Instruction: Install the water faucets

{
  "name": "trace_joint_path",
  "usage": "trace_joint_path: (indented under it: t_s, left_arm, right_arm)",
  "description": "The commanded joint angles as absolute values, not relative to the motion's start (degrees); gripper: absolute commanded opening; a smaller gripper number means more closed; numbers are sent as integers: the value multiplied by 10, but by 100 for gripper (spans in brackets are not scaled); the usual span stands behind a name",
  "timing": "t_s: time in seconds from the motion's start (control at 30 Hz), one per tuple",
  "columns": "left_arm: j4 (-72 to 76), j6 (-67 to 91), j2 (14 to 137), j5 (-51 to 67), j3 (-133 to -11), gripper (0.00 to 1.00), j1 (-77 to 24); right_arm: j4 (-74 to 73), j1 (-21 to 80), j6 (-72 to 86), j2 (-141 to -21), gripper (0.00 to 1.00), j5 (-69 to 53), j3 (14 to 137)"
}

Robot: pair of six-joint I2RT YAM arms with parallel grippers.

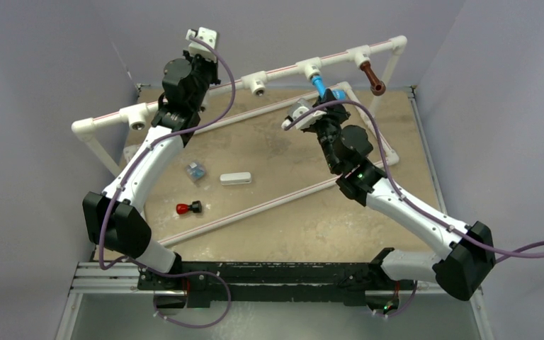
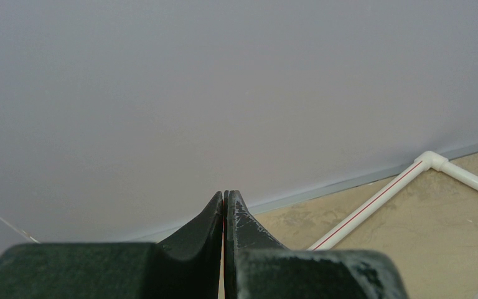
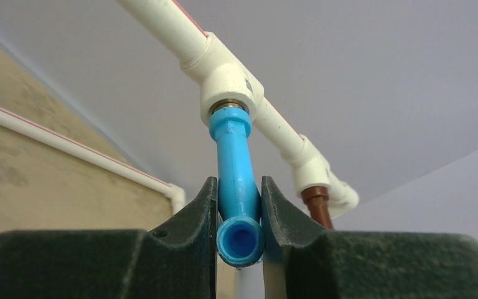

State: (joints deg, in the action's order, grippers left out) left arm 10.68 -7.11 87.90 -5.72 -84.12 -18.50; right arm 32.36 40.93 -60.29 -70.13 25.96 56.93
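Two faucets hang from the raised white pipe rail [image 1: 283, 69] along the far side of the table [image 1: 312, 227]. The blue faucet [image 3: 236, 159] has its upper end at the mouth of a white tee fitting [image 3: 227, 84], and its round open spout faces my right wrist camera. My right gripper [image 3: 238, 193] is closed on it, one dark finger pressing each side of the blue body just above the spout. The dark brown faucet [image 3: 318, 205] sits in the next tee to the right, apart from my fingers. My left gripper [image 2: 224, 202] is up at the far left, its fingers pressed together with nothing between them, pointing at the grey wall. Nearer on the table lie a small white block [image 1: 235, 178], a small red-and-black piece [image 1: 188, 208] and a small bluish piece [image 1: 196, 170].
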Motion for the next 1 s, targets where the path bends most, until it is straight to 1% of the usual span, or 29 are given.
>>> trace_joint_path:
  t_s: [0.0,0.2,0.33,0.47,0.73,0.97]
  left_arm:
    - [36,-77,895,-40,-815,0,-191]
    - [35,-77,896,-40,-815,0,-191]
    - [35,-77,896,-38,-815,0,-191]
    - [34,-75,896,-37,-815,0,-191]
    - [33,-76,896,-37,-815,0,-192]
    - [33,-75,894,-36,-815,0,-192]
  right_arm:
    - [330,401,-392,-687,0,254,619]
    - [309,398,-157,-672,0,220,647]
    - [322,395,30,-656,0,207,640]
    - [341,389,165,-645,0,196,629]
    - [400,361,426,-615,0,188,583]
    - [477,299,658,-597,0,130,512]
